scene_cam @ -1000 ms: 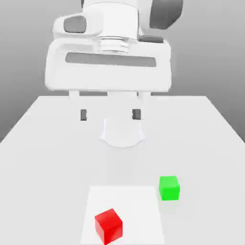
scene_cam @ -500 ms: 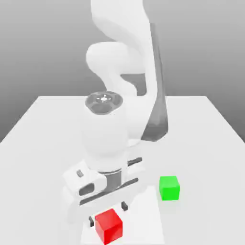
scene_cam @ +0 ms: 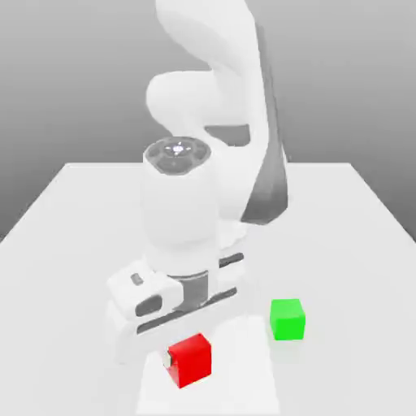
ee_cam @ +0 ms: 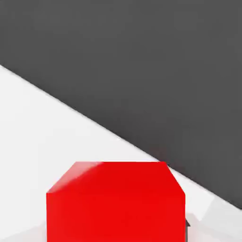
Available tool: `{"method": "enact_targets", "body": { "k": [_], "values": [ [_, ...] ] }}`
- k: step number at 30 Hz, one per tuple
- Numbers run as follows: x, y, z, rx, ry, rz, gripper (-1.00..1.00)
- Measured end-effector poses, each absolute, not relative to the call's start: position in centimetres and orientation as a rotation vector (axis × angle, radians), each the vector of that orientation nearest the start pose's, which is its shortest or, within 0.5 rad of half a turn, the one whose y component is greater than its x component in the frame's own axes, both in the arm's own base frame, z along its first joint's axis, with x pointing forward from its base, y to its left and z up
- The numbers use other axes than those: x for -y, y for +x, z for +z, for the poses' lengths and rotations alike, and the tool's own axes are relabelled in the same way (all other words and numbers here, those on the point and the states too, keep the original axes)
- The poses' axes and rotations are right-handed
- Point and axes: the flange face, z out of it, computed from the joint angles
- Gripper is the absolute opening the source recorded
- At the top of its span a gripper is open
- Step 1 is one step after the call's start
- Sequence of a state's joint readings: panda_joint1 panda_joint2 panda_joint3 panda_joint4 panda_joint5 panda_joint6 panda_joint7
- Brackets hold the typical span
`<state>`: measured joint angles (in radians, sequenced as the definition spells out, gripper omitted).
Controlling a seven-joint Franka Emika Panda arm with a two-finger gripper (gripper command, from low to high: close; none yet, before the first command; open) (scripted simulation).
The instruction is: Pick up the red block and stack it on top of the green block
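The red block (scene_cam: 190,360) is found held just off the tabletop (scene_cam: 73,211), at its near edge in the exterior view, and is taken as the landmark for this report. It appears to sit squarely, with its top face level; it is no longer resting on the surface but just off it. In the hand view the red block (ee_cam: 116,201) is seen close up, directly below the camera.

The gripper (scene_cam: 180,357) is positioned directly over and around the red block. The jaws are judged to be clenched on the block: one pale finger (scene_cam: 171,358) is seen pressed against the side of the block toward the exterior view's left; the opposite finger is hidden behind the block.

The green block (scene_cam: 288,318) is located toward the exterior view's right of the red block and a little farther back, near but clearly apart from it. It stands free on the tabletop, with nothing on top.

The arm (scene_cam: 215,122) rises behind the red block, bent forward over it.

Step in hand: the grasp is assessed as just made; the lift has begun and the stacking is not done.

Next move: a further straight lift is called for, high enough to clear the top of the green block, followed by a short carry toward the exterior view's right and back. The red block is to be centred and squared over the green block before it is lowered and released.
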<state>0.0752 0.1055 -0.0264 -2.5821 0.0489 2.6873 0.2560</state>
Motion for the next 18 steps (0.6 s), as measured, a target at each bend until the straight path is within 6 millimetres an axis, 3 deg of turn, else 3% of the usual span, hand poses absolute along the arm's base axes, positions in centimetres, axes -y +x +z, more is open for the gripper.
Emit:
{"method": "enact_targets", "body": {
  "k": [4,8,9,15,16,18],
  "values": [
    [-10.2,39.1,23.9,-0.350,-3.098,0.012,-1.00],
    [-13.3,33.5,24.6,-0.436,-3.104,0.005,-1.00],
    [-13.6,32.9,24.1,-0.443,-3.107,0.003,-1.00],
    [-13.9,32.3,19.2,-0.455,-3.111,-0.002,-1.00],
    [-13.9,32.2,18.4,-0.454,-3.110,-0.001,1.00],
    [-13.9,32.2,18.4,-0.453,-3.110,-0.001,1.00]
  ]
}}
